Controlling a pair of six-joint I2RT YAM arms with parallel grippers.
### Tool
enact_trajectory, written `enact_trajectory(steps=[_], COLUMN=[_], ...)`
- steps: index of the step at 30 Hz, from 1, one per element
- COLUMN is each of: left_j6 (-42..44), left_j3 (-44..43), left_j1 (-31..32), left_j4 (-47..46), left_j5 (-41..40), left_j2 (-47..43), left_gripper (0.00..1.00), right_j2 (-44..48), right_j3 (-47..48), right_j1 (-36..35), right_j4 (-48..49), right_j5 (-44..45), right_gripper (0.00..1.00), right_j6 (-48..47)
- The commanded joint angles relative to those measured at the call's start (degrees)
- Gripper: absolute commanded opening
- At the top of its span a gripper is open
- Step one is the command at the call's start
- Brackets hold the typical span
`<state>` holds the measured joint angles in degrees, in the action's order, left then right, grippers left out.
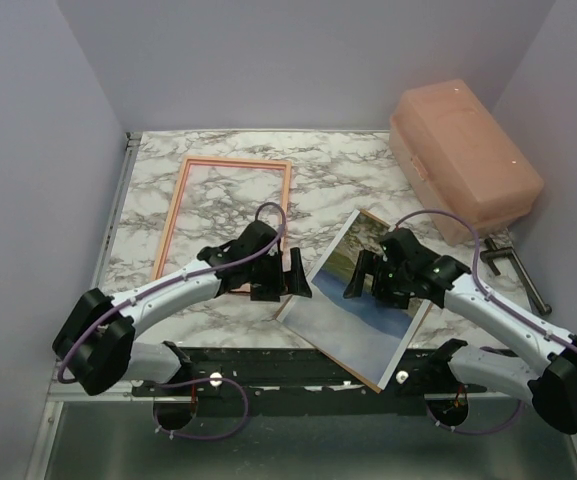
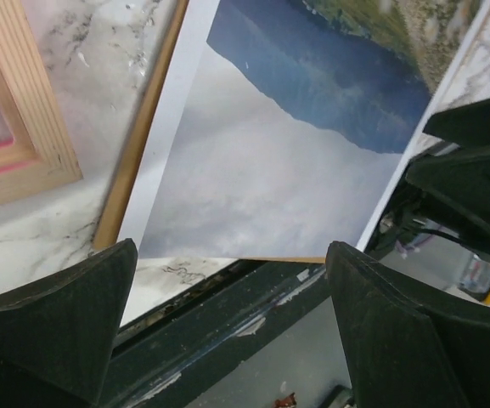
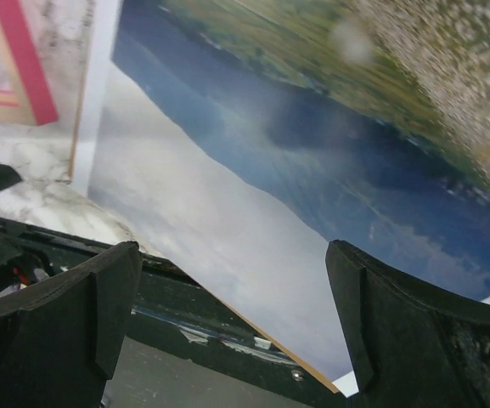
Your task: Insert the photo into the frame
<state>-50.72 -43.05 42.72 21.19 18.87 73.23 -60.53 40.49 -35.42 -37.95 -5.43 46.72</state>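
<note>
The photo lies picture up at the table's near edge, skewed, on a brown backing board whose thin edge shows in the left wrist view. Its near corner overhangs the edge. It also shows in the left wrist view and the right wrist view. The frame lies flat at the left, orange-tan side up, empty; its corner shows in the left wrist view and its pink edge in the right wrist view. My left gripper is open and empty between frame and photo. My right gripper is open and empty above the photo.
A pink translucent plastic box stands at the back right. A black clamp sits at the right table edge. A black rail runs along the near edge. Walls close in the left, back and right.
</note>
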Motion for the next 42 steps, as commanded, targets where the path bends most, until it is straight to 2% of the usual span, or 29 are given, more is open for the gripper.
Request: enact_trajectory(steps=[1, 6, 21, 36, 42], left_j6=[4.32, 5.1, 5.02, 6.2, 6.48], left_j3=[-6.29, -8.28, -6.02, -4.86, -5.42], left_j1=[2.47, 4.33, 5.97, 5.97, 6.45], left_j4=[7.07, 9.53, 12.27, 8.18, 7.82], left_j5=[-7.68, -8.47, -11.68, -6.28, -5.6], left_j2=[5.77, 10.03, 10.79, 13.31, 14.33], left_gripper=[0.93, 0.85, 0.82, 0.74, 0.66], right_j2=[1.23, 2.85, 4.47, 4.99, 5.1], right_j3=[-3.86, -9.62, -19.02, -19.92, -20.06], right_j1=[0.6, 0.7, 0.7, 0.7, 0.75], right_j4=[-4.99, -2.02, 0.59, 1.98, 2.04], right_j5=[0.81, -3.65, -5.48, -6.21, -6.5], right_gripper=[0.99, 0.99, 0.99, 0.98, 0.98], right_j6=[2.94, 6.17, 10.5, 10.65, 10.63])
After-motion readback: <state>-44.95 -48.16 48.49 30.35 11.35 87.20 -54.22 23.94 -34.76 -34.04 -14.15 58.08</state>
